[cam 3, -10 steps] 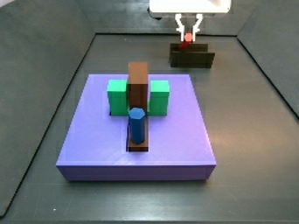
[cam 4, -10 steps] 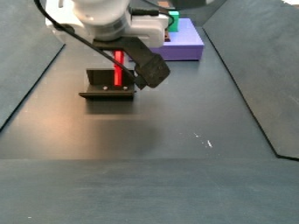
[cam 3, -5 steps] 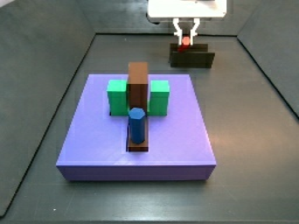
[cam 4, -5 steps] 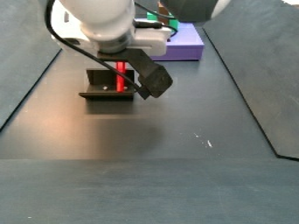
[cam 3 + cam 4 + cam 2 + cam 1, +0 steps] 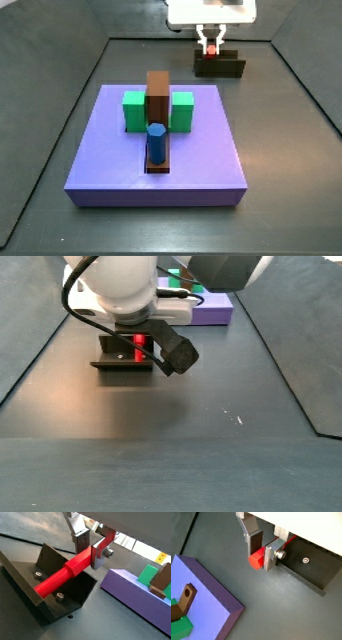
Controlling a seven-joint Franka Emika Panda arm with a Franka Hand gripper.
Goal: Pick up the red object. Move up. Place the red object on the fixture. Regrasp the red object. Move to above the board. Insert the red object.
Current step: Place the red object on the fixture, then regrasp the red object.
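Two silver fingers (image 5: 100,554) of the gripper (image 5: 89,551) clamp the upper end of the red object (image 5: 65,573), a slim six-sided peg; in both wrist views the plates press flat against its sides, jaws closed on it. In a wrist view its lower end reaches down into the recess of the fixture (image 5: 47,605), beside two small screws, though whether the tip touches the fixture's floor cannot be told.

From a side view, near to far: the board (image 5: 194,163) lies closest, a purple slab carrying the blue peg (image 5: 156,142) in a dark base, then the brown upright block (image 5: 158,97) flanked by green blocks (image 5: 134,111). Well beyond the board stands the fixture (image 5: 219,67), with the gripper (image 5: 211,43) directly above it, holding the red object (image 5: 211,44) tilted down into it.
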